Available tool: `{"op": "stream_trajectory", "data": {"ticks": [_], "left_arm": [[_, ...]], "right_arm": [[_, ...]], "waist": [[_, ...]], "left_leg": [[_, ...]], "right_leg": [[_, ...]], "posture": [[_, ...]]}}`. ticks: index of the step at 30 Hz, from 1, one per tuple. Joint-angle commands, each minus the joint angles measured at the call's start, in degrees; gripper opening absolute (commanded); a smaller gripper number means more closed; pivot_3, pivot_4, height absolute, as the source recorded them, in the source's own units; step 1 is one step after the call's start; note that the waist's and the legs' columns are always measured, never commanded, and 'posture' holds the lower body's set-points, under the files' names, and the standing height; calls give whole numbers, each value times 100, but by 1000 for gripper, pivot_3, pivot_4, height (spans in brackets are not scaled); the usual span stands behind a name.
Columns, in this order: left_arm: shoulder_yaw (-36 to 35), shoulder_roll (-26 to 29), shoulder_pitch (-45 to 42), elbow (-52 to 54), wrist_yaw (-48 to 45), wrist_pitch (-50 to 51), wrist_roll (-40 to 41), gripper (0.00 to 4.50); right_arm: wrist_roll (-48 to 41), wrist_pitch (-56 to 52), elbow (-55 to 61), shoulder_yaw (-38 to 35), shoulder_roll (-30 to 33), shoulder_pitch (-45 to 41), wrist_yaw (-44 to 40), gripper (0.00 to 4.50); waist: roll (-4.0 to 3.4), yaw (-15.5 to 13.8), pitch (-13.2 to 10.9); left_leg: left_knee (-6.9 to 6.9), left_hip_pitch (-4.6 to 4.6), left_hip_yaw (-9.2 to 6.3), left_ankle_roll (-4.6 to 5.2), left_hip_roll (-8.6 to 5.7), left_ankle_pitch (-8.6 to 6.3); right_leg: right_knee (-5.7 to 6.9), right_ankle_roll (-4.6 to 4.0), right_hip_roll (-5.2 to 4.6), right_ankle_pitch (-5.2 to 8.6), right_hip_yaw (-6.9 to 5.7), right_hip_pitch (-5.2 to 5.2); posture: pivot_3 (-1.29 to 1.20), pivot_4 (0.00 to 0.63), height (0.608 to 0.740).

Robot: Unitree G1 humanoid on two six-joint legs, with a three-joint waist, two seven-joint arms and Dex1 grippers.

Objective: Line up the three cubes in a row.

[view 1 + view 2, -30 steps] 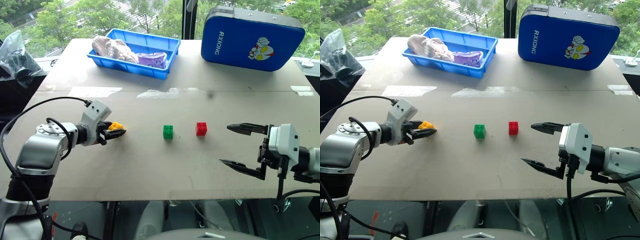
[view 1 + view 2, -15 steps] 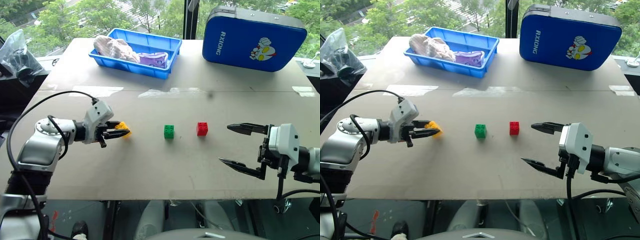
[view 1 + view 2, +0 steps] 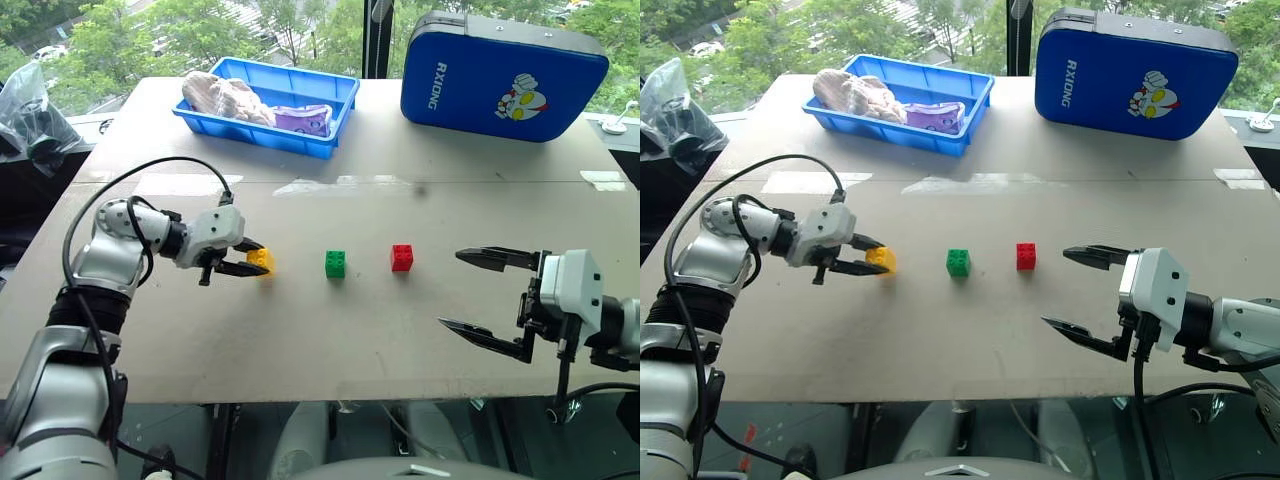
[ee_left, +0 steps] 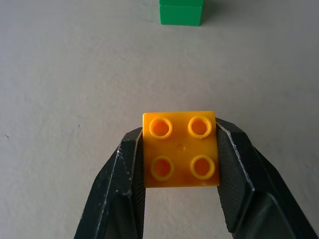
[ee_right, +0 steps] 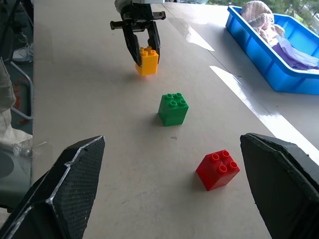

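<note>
My left gripper (image 3: 250,263) is shut on the yellow cube (image 3: 261,262), studs up, at or just above the table left of the other two; the left wrist view shows both black fingers (image 4: 124,174) pressed on the yellow cube's (image 4: 181,149) sides. The green cube (image 3: 336,264) stands at the middle of the table, and the red cube (image 3: 402,258) a little to its right. The right wrist view holds the same row: yellow cube (image 5: 147,59), green cube (image 5: 173,108), red cube (image 5: 218,170). My right gripper (image 3: 492,298) hovers open, right of the red cube, holding nothing.
A blue bin (image 3: 268,104) with cloth items sits at the table's far left-centre. A blue case (image 3: 503,76) lies at the far right. A dark bagged object (image 3: 30,112) rests beyond the left edge. Bare tabletop (image 3: 330,340) runs along the near edge.
My left gripper carried the yellow cube to the right, closer to the green cube, and rolled so the cube's studs face up. My right gripper stayed put.
</note>
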State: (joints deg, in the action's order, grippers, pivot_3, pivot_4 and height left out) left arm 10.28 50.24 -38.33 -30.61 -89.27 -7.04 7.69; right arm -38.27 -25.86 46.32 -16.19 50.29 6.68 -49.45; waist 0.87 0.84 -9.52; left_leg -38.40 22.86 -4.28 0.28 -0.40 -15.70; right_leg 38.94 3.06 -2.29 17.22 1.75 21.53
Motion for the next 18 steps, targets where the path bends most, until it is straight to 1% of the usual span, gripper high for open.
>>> {"op": "stream_trajectory", "data": {"ticks": [1, 11, 18], "left_arm": [[4, 28, -230, -181, -229, -230, -91, 1269], [108, -124, -676, -789, -318, -619, -347, 1269], [167, -229, -801, -938, -323, -685, -410, 1269]], "right_arm": [[-85, -2, 203, -186, 59, -32, 50, 4500], [-128, -35, 226, -196, 67, -50, 44, 4500], [-137, -37, 216, -217, 78, -60, 34, 4500]], "waist": [[0, 3, 0], [0, 6, 0], [0, 8, 0]], "left_leg": [[0, 0, 0, 0, 0, 0], [0, 0, -2, 0, -2, 0], [-1, 0, -3, 0, -2, 0]], "right_leg": [[0, 0, 0, 0, 0, 0], [1, 0, 2, 0, -2, 0], [1, 0, 2, 0, -2, 0]], "posture": [[0, 150, 740], [0, 150, 740], [0, 150, 740]]}}
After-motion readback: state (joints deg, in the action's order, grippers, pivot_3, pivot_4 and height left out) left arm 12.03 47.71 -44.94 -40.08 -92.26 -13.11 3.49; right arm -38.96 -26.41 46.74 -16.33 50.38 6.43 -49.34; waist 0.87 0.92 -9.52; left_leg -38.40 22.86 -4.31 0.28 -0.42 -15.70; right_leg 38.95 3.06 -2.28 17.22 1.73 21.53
